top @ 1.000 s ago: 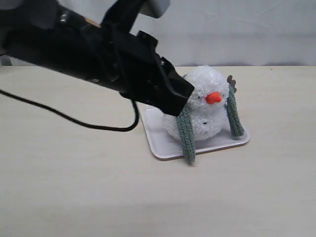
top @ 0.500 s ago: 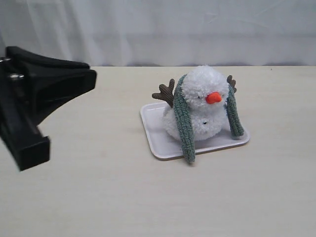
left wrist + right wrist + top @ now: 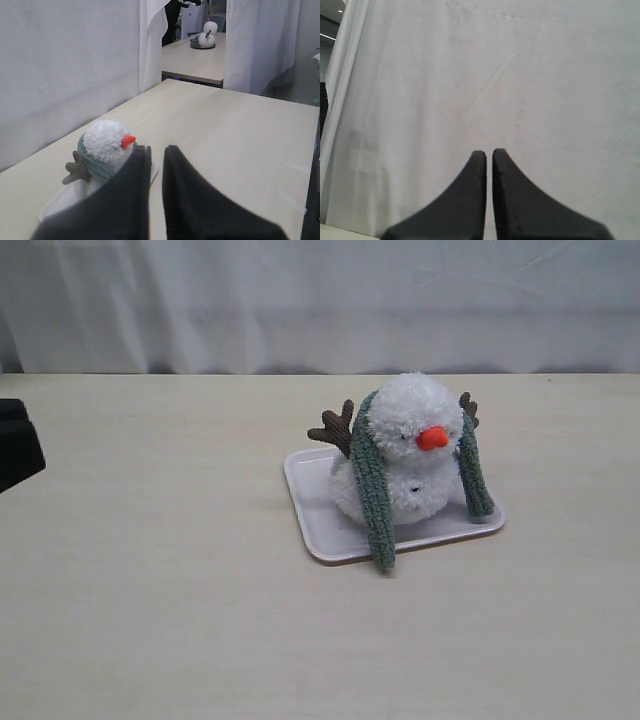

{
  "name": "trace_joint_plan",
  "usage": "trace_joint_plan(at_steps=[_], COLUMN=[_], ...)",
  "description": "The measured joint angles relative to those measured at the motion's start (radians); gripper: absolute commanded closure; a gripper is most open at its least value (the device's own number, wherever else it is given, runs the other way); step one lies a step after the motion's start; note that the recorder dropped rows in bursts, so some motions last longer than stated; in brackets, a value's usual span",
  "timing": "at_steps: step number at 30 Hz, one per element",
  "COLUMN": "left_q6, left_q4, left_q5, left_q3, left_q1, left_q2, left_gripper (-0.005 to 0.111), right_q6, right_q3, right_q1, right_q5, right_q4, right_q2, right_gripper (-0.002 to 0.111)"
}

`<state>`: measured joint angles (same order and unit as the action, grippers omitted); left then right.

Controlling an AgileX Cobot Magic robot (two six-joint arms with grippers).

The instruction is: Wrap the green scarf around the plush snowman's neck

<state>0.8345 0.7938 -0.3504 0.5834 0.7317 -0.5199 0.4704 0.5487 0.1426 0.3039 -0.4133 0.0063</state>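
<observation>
The plush snowman (image 3: 410, 455) sits upright on a pale tray (image 3: 320, 525), its orange nose facing front right. The green scarf (image 3: 372, 495) lies round the back of its neck, and both ends hang down in front, one on each side. The left end reaches past the tray rim. In the left wrist view the snowman (image 3: 105, 140) and scarf (image 3: 95, 167) lie beyond my left gripper (image 3: 156, 148). That gripper is apart from them, with a narrow gap between its jaws and nothing in it. My right gripper (image 3: 489, 152) is shut and empty, facing a white curtain.
A black piece of the left arm (image 3: 15, 455) shows at the far left edge of the exterior view. A white curtain (image 3: 320, 300) hangs behind the table. In the left wrist view a second table with another snowman (image 3: 206, 35) stands beyond the curtains.
The left arm has pulled back from the snowman to the left and is almost out of the exterior view. The scarf and snowman have stayed in place.
</observation>
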Motion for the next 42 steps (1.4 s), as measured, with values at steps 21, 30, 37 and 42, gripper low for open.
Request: trace_joint_plan(at_steps=[21,30,37,42], left_q6=[0.002,-0.043,-0.546,-0.823], left_q4=[0.000,-0.113,-0.540,-0.777], left_q5=[-0.009,0.112,0.259,0.265], left_q3=[-0.002,-0.129,-0.353,-0.442], left_q1=[0.000,-0.084,-0.330,-0.484], left_q2=[0.017,0.095,0.281,0.418], left_gripper=[0.096,0.096,0.096,0.096], right_q6=[0.000,0.000,0.000,0.000], right_q3=[0.000,0.000,0.000,0.000], right_q1=[0.000,0.000,0.000,0.000], right_q5=[0.004,0.004,0.004,0.004], right_q4=[0.000,0.000,0.000,0.000], right_q2=[0.000,0.000,0.000,0.000], right_gripper=[0.104,0.104,0.104,0.104])
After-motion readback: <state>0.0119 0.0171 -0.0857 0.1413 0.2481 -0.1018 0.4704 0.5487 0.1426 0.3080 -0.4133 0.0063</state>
